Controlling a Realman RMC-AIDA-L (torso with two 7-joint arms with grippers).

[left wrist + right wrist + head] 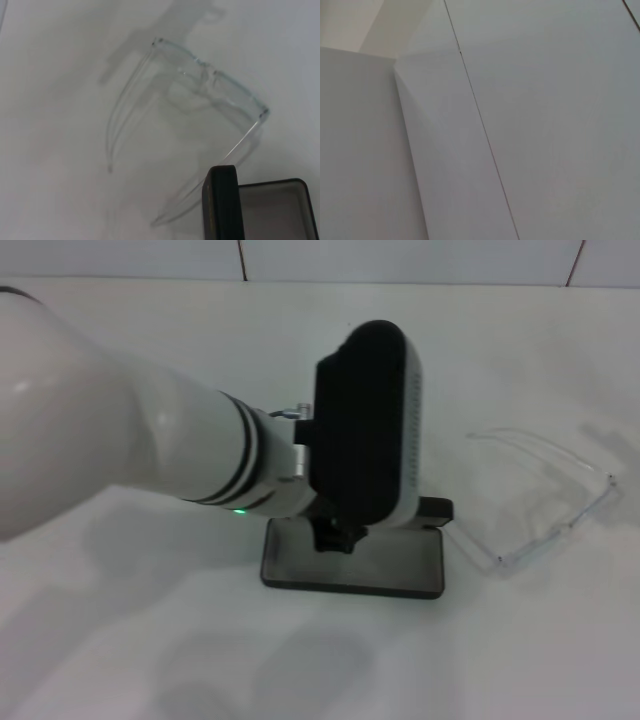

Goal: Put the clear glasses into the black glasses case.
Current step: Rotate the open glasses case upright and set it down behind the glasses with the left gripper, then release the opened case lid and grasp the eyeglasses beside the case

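The clear glasses lie on the white table to the right of the black glasses case, arms unfolded. The case is open, showing its grey lining, with a dark edge raised at its far right corner. My left arm reaches in from the left, and its left gripper hangs low over the case's far edge, under the black wrist housing. In the left wrist view the clear glasses lie just beyond the black glasses case, whose black rim stands upright. The right gripper is out of view.
The white table extends on all sides of the case. A tiled wall runs along its far edge. The right wrist view shows only pale wall panels.
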